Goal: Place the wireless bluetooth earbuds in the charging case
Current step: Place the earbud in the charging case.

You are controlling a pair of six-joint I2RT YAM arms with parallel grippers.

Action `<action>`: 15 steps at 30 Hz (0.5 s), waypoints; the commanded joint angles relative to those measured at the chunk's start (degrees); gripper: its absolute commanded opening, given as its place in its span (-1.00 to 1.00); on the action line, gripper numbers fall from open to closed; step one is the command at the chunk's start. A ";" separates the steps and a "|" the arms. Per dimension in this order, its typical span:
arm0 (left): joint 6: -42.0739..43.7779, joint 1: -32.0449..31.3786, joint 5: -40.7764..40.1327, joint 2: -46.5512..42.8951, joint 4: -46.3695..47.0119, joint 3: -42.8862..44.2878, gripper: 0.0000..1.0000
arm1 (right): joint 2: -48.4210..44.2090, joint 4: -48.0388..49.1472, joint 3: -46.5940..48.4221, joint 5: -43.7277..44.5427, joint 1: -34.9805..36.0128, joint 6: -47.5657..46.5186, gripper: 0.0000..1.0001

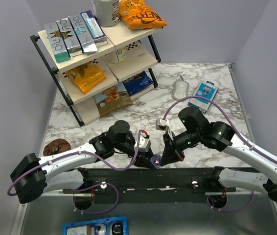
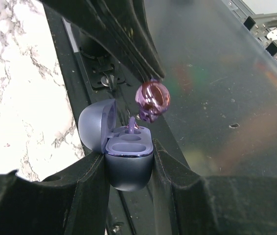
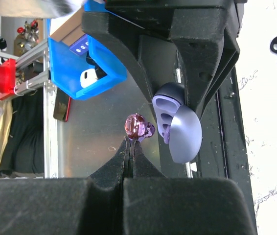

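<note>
My left fingers point(image 1: 149, 159) are narrowed around the charging case point(image 2: 128, 166), pressing its two sides. Its lid stands open and both wells show. My right fingers point(image 3: 131, 149) are pinched together on one earbud point(image 3: 137, 126), glossy purple-pink, which hangs just beside the open case, not touching it. Both are above the dark rail point(image 1: 143, 178) at the near edge of the desk point(image 1: 143, 112). Whether another bud sits in a well, I cannot tell.
</note>
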 commanded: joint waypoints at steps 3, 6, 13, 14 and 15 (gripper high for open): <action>1.41 0.16 3.30 0.34 1.04 1.94 -1.00 | 0.87 1.93 -1.06 -0.85 0.36 0.67 -0.99; 1.15 0.16 3.66 0.43 0.95 2.21 -1.00 | 1.22 2.11 -0.88 -0.50 0.44 0.50 -0.99; 1.24 0.16 3.92 0.34 0.42 2.47 -1.00 | 2.01 1.93 -0.18 0.20 0.36 -0.11 -0.99; 1.24 0.16 3.83 0.43 0.34 2.56 -1.00 | 2.10 1.67 -0.01 0.29 0.44 -0.38 -0.99; 1.24 0.24 3.92 0.43 0.34 2.39 -1.00 | 2.19 1.58 0.17 0.81 0.36 -0.47 -0.99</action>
